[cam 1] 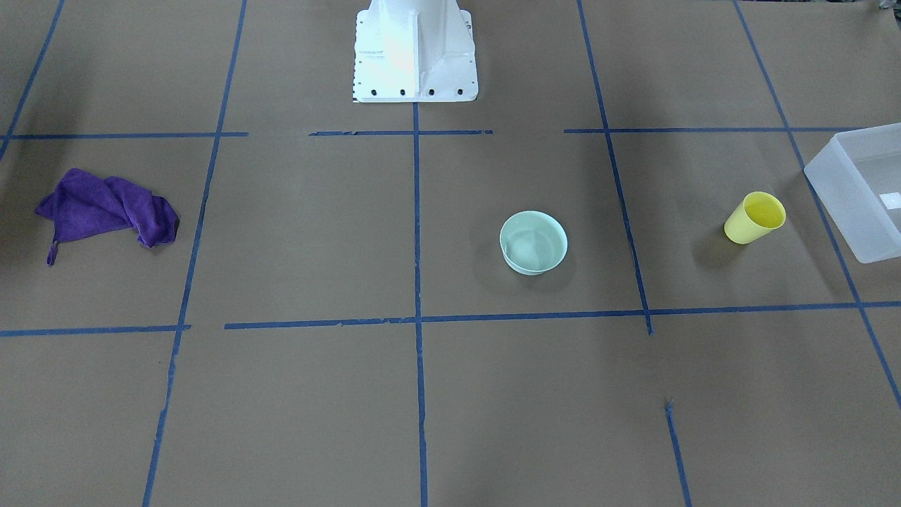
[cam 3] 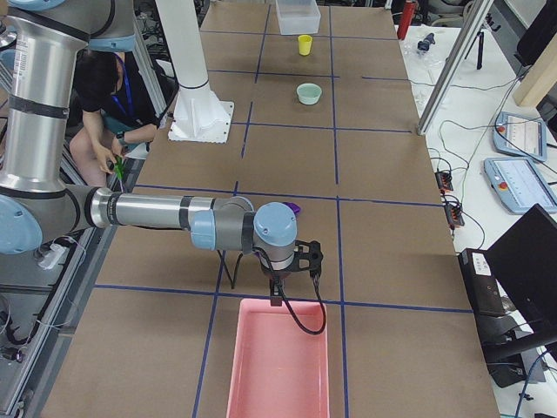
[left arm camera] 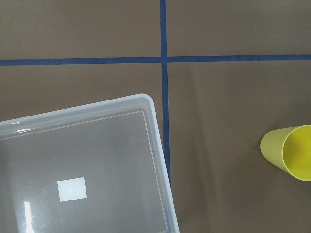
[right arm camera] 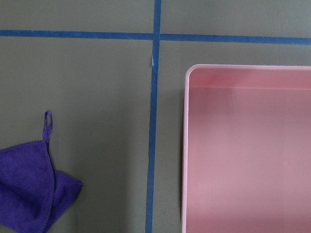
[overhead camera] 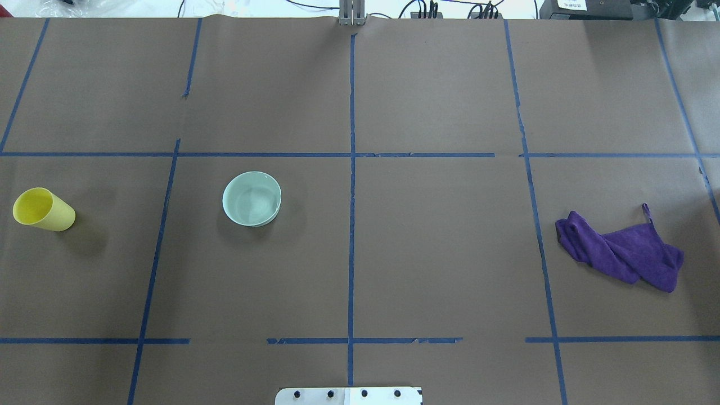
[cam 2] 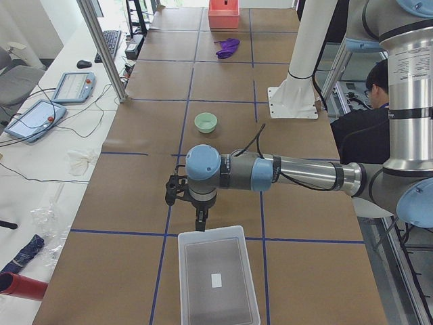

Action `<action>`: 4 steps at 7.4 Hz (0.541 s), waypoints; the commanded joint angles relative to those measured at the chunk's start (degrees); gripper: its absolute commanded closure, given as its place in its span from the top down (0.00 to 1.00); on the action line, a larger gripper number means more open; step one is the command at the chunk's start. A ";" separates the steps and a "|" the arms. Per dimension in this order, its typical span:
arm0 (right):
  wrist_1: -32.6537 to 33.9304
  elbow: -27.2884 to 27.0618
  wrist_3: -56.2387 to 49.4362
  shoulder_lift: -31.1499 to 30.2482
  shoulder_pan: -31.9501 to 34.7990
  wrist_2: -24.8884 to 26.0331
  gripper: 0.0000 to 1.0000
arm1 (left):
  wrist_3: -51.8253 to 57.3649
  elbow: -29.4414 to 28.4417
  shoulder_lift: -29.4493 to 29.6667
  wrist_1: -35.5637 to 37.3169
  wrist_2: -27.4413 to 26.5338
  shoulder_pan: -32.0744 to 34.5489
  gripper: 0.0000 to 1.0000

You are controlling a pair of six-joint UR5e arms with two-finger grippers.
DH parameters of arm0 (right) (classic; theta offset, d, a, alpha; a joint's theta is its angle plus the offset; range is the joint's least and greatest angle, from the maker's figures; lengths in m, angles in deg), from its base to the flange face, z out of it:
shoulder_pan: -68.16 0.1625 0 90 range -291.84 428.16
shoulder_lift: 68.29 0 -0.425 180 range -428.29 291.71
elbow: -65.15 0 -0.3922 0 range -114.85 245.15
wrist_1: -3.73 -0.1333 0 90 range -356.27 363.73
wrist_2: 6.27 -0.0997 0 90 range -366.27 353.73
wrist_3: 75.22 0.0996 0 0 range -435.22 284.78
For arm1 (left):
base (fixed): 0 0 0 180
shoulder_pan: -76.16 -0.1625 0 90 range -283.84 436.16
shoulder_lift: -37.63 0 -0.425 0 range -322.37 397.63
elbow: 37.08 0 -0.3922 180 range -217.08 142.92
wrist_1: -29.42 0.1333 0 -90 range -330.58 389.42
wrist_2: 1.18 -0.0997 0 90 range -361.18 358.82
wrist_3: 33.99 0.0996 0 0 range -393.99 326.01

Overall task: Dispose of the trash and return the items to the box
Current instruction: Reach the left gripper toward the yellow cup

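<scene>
A: Where did the yellow cup (cam 1: 755, 217) stand?

B: Upright on the desk (overhead camera: 450, 253), mouth up, at the robot's far left. It stood near the box (cam 1: 834, 204) but apart from it, with bare brown paper between them. Nothing touched it.

A: And the mint-green bowl (cam 1: 533, 242)?

B: Also upright and on the robot's left half, well apart from the cup, between it and the middle line of blue tape (overhead camera: 352, 253). It looked hollow and bare inside.

A: Was anything in the box?

B: Only a small white square showed at its bottom. Neither the cup nor the bowl was in it.

A: What of the left pincer (cam 2: 201, 227)?

B: It pointed down near the box's short edge on the cup's side. It showed only in the side view, so I could not tell whether its jaws were parted or together. Its wrist camera looked down on the box's corner and the cup.

A: The right pincer (cam 3: 276, 300)?

B: It was the same at the other end. It pointed down by the near short edge of a pink bin (right arm camera: 186, 145), and I could not tell how its jaws stood. It seemed to hold nothing.

A: Anything else on that side?

B: A crumpled purple cloth (overhead camera: 621, 253) lay on the desk, beside the pink bin and not in it, its small loop sticking out.
</scene>
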 commanded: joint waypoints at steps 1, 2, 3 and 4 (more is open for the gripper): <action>-0.05 -0.06 0.04 0.19 -0.21 -0.54 1.00 | 0.00 0.50 2.84 -0.03 -0.04 0.00 1.00; 0.04 -0.06 0.04 0.19 -0.30 -0.55 1.00 | 0.00 0.42 2.87 -0.03 0.31 0.00 1.00; 0.04 -0.06 0.04 0.27 -0.30 -0.55 1.00 | 0.00 0.25 2.87 -0.20 0.49 -0.17 1.00; 0.04 -0.06 0.13 0.54 -0.39 -0.55 1.00 | 0.00 0.68 3.04 -0.55 0.40 -1.31 1.00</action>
